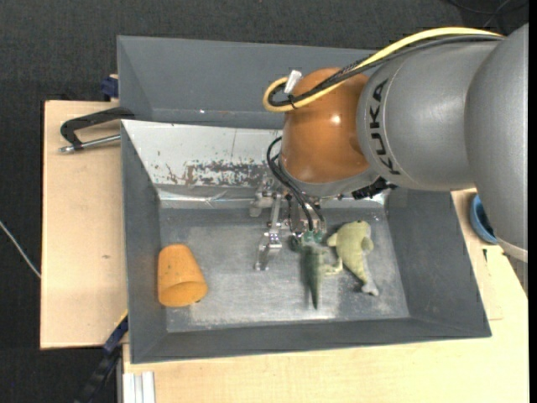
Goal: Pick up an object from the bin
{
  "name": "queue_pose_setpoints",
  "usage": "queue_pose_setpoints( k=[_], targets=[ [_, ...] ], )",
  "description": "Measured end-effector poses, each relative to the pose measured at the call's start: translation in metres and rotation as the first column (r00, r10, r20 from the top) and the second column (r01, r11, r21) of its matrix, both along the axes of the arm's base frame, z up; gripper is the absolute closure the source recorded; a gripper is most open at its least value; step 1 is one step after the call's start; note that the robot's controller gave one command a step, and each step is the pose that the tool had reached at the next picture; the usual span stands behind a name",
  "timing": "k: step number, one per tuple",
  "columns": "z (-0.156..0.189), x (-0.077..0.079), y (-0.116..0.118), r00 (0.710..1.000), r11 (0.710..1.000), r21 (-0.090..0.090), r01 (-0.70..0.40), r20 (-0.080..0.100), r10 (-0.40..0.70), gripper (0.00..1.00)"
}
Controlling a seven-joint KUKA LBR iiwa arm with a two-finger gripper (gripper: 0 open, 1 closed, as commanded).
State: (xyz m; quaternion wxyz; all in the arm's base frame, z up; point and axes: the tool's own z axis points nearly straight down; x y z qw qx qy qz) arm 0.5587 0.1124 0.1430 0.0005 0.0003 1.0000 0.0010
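Gripper sits low over the floor of the bin, abt centre, under the arm's orange wrist cover; can't tell whether it's spread or pressed together. Just right of it lies a slim dark-green toy, w/ a pale yellow-green toy animal against its right side. An orange cup-shaped thing lies well apart, near-left

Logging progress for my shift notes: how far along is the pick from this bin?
Done: the tool sits low in the bin, beside the dark green toy and the pale toy animal. In hand: positioning; nothing visibly held. Left: grasping and lifting one thing out. The orange cup-shaped thing lies apart at the left.
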Motion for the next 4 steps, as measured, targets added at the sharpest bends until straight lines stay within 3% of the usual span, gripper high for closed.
queue_pose_setpoints(
  k=[1, 2, 3, 4],
  targets=[
    [-0.031, 0.011, -0.08, 0.998, 0.998, -0.006, -0.065, -0.003, 0.065, 0.0],
    [-0.072, 0.015, -0.147, 0.996, 0.996, 0.0, -0.09, 0.004, 0.09, 0.0],
    [-0.07, 0.016, -0.144, 0.996, 0.996, -0.001, -0.094, 0.005, 0.094, 1.0],
    [0.058, -0.024, -0.173, 0.938, 0.938, -0.006, -0.347, 0.009, 0.348, 1.0]
  ],
)
